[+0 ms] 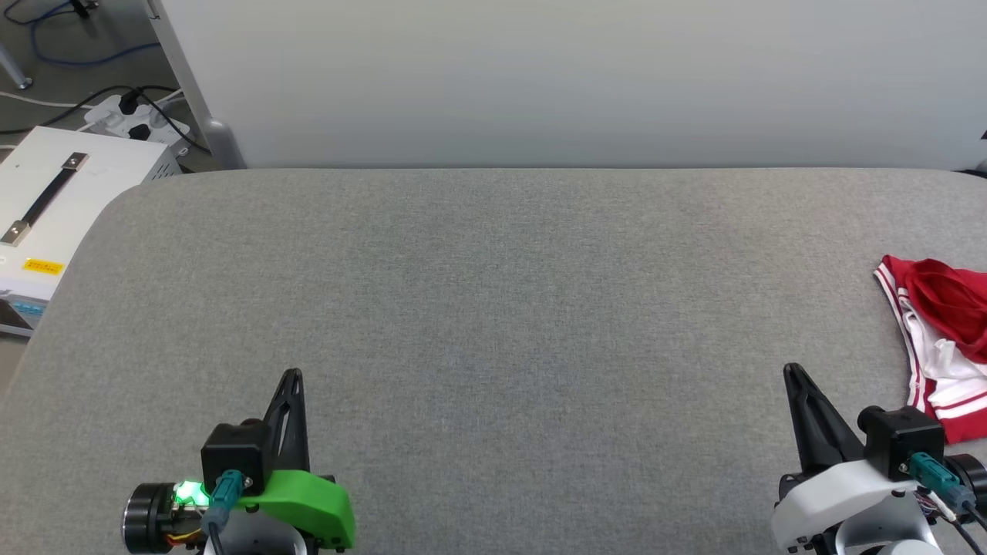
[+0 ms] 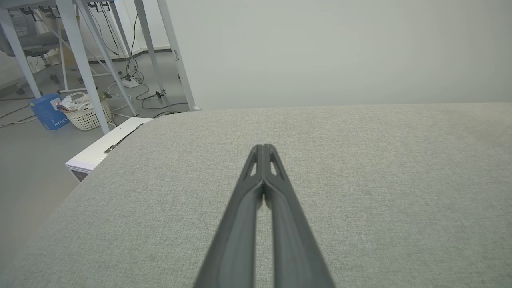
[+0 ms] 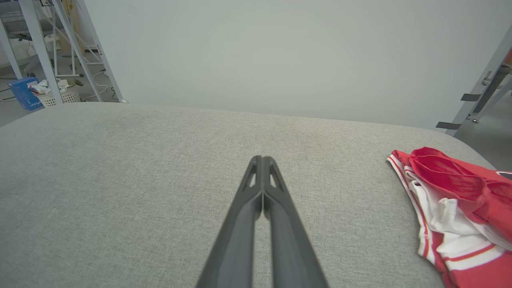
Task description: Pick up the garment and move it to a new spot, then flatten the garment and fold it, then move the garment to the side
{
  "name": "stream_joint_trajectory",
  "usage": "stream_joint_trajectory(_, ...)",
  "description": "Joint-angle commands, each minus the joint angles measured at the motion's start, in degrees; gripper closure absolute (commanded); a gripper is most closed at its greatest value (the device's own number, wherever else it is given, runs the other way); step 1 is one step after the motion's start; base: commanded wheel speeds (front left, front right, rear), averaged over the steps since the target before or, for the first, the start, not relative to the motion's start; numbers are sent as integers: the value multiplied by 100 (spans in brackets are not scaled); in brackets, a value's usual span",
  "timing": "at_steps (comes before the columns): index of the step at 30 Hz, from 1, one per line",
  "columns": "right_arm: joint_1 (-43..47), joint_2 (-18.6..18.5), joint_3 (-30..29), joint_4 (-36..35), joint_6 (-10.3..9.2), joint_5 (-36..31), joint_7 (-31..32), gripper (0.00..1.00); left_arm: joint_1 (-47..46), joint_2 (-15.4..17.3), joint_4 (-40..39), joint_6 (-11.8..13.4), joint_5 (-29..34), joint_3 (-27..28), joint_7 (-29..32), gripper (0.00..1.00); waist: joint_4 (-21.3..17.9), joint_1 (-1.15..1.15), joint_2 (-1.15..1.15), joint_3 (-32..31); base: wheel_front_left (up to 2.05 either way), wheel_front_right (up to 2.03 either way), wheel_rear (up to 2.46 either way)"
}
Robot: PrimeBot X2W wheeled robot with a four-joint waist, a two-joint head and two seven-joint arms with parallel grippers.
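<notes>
A wide desk [image 1: 493, 308] with rounded corners, covered in grey woven cloth, carries everything; its broad flat top would suit spreading cloth out. The garment [image 1: 944, 308], a red soft T-shirt with white sleeves and red-and-white striped trim, lies bunched at the desk's right edge, about midway between the near and far edges, red folds heaped over white. It is at the side as the task's end wants, but rumpled rather than squarely folded, so this fits either a heap waiting to be lifted or a loose fold already set aside.

The left pincer [image 1: 293, 378] and right pincer [image 1: 793, 371], each with two long dark fingers pressed together on nothing, hover well above the desk by the near edge, seemingly parked. The garment is near the right pincer, just beyond and outboard of it, not touching, and well apart from the left.
</notes>
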Motion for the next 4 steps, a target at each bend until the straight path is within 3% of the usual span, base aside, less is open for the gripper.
stream_joint_trajectory(1,-122,15,15,-49,-4,-89,31,100,-122,-22,-31,-21,37,26,39,100,-3,0,0,-2,0,0,0)
stream_joint_trajectory(4,-132,21,17,-55,-4,-114,64,100,-131,-29,-37,-25,47,38,73,100,-7,0,0,-7,0,0,0)
